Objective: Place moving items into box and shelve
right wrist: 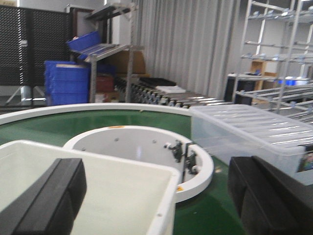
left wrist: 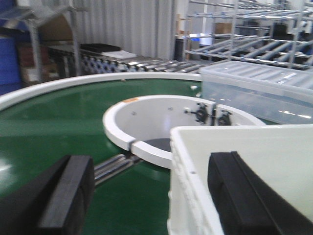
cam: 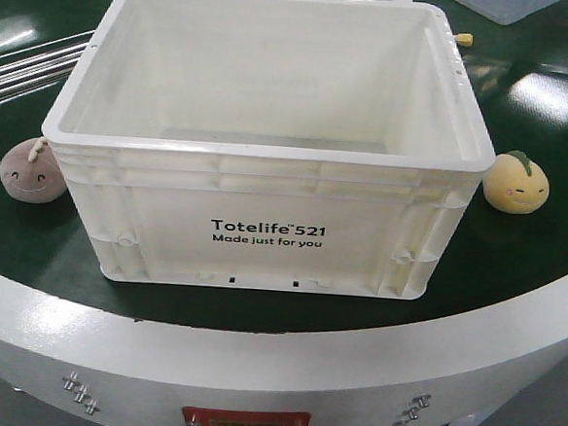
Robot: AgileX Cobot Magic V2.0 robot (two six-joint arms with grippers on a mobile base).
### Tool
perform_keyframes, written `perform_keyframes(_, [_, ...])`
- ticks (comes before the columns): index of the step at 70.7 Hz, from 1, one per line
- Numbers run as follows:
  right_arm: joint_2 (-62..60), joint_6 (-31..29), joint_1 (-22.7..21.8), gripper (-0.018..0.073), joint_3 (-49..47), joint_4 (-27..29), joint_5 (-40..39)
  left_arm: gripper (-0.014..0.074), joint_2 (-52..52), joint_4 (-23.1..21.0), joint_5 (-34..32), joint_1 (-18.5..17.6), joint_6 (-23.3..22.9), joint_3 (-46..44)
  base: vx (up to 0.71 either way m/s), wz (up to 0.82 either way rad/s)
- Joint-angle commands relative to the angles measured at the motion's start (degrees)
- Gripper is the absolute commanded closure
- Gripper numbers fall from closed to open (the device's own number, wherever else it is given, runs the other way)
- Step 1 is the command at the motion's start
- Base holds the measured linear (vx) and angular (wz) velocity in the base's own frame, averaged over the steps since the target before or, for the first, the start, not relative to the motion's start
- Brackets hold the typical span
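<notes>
Clearly, neither toy is in the box yet. The pink toy (cam: 31,171) sits on the green belt (cam: 555,242) against the box's left lower wall, and the yellow toy (cam: 516,181) lies just beside the right rim. One toy on each side suits a two-arm rig: each arm can probably take the one nearest it without crossing over.

The box (cam: 264,226) stands upright between them, open-topped and empty as far as its floor shows, with its printed side toward the robot, so a drop from above looks unobstructed.

The left gripper (left wrist: 151,200) is held level, short of the box near its left side, with its jaws spread wide and nothing held. The right gripper (right wrist: 159,205) is likewise released and empty short of the box near its right side. Both point level, and neither wrist view shows a toy.

Beyond the box is the white inner ring (left wrist: 122,127), then a lidded clear tote (right wrist: 244,132). Blue bins (right wrist: 63,81) and racking stand well apart in the background.
</notes>
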Motion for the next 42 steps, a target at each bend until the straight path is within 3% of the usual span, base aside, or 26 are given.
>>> perform_keyframes(1, [-0.64, -0.72, -3.75, -0.0065, -2.11, 0.13, -4.65, 0.0020, -1.54, 1.65, -2.81, 1.48, -0.07, -2.29, 0.00, 0.00])
perform_keyframes(10, [-0.69, 1.22, -13.19, -0.0060, -2.11, 0.37, -2.79, 0.0020, -1.47, 2.27, -0.74, 1.79, -0.35, -2.29, 0.00, 0.00])
perform_keyframes(18, [-0.69, 0.55, -19.00, -0.0049, -2.11, 0.09, 0.56, 0.0020, -1.47, 2.27, -0.56, 1.79, -1.40, -2.29, 0.00, 0.00])
perform_keyframes(42, [0.43, 0.89, -18.91, -0.0026, -2.11, 0.33, 0.55, 0.0020, 1.71, 2.27, -4.03, 1.79, -3.12, -2.35, 0.00, 0.00])
